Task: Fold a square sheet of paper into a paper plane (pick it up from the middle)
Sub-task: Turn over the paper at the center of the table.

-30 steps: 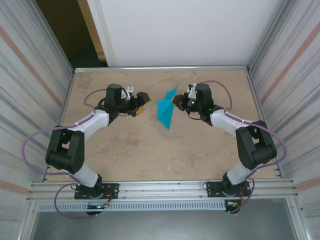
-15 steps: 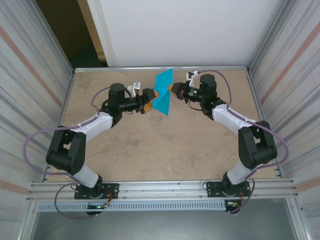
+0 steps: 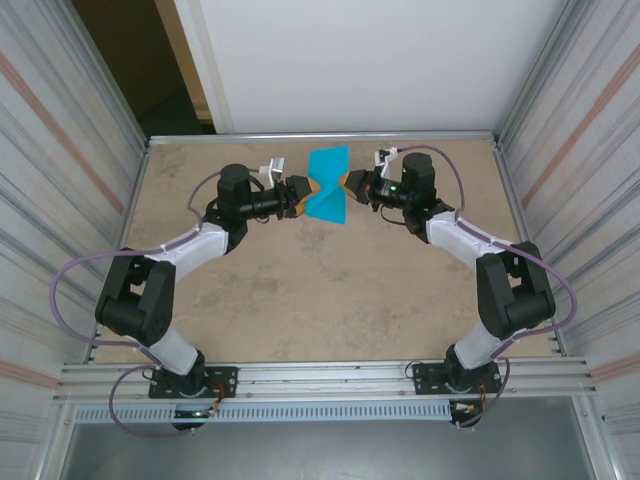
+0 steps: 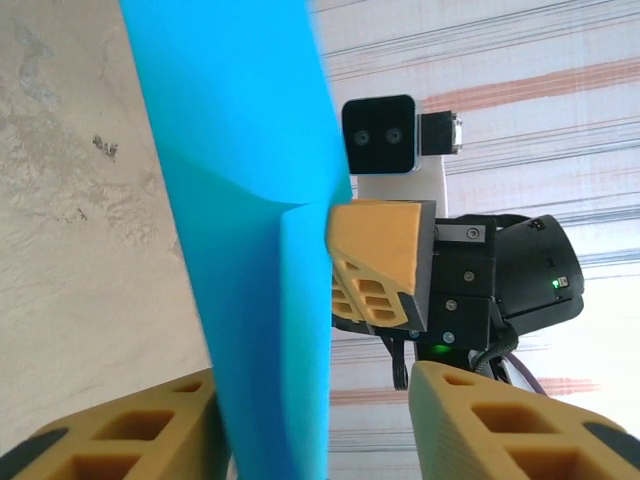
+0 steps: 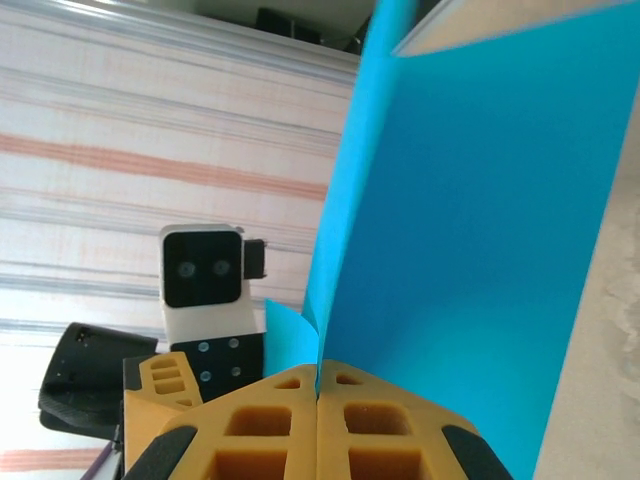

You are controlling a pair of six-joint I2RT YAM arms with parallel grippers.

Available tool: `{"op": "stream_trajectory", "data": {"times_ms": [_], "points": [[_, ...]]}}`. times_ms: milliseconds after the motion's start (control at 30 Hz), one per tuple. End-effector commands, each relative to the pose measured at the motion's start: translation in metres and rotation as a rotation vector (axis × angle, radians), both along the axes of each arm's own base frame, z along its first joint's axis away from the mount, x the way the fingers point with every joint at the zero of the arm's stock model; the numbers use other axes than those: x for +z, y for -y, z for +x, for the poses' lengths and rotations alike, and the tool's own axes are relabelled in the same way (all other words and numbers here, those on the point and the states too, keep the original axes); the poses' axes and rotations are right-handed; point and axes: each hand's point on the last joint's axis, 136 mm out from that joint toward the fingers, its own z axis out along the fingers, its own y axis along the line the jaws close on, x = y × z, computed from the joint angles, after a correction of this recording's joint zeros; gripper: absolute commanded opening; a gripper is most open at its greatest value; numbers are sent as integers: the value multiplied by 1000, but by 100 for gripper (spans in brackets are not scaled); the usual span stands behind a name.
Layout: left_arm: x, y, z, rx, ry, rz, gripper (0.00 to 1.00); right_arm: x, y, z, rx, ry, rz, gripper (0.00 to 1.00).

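Operator: Paper first. Where is it?

Watcher: The sheet of paper hangs between the two grippers over the far middle of the table. From above it is narrow at the waist, where the grippers meet it, and flares out toward the far edge and the near edge. It is creased, not a flat square.

Operator: Is it resting on the table?

Watcher: It looks lifted clear, though from overhead I can't be sure of the gap underneath.

Operator: And the right gripper?

Watcher: The right gripper reaches in from the right side. In its wrist view the two orange fingers are pressed tight together, with the sheet's edge nipped in the seam between them. A broad teal face rises to the right of that seam, and a thin fold stands edge-on just left of it.

Operator: The left one?

Watcher: The left gripper faces it from the other side, almost tip to tip, with the paper between them. In its wrist view the sheet runs down between its own fingers. It lies against the one on the left of the picture, and a plain gap separates it from the other. So those jaws stand apart around the paper, not clamped on it. Beyond the sheet, the right gripper's fingertip touches the paper at the crease.
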Motion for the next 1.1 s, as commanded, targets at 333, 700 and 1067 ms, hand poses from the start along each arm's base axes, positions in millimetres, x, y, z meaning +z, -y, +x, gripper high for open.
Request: {"op": "stream_trajectory", "data": {"times_ms": [333, 700, 1067], "points": [[20, 4, 4, -22, 61, -25, 24, 17, 9, -12, 11, 65, -23, 8], [11, -1, 8, -9, 49, 15, 7, -1, 22, -12, -44, 34, -138, 39], [-37, -51, 3, 103, 110, 591, 6, -37, 96, -15, -316, -37, -450, 70]]}}
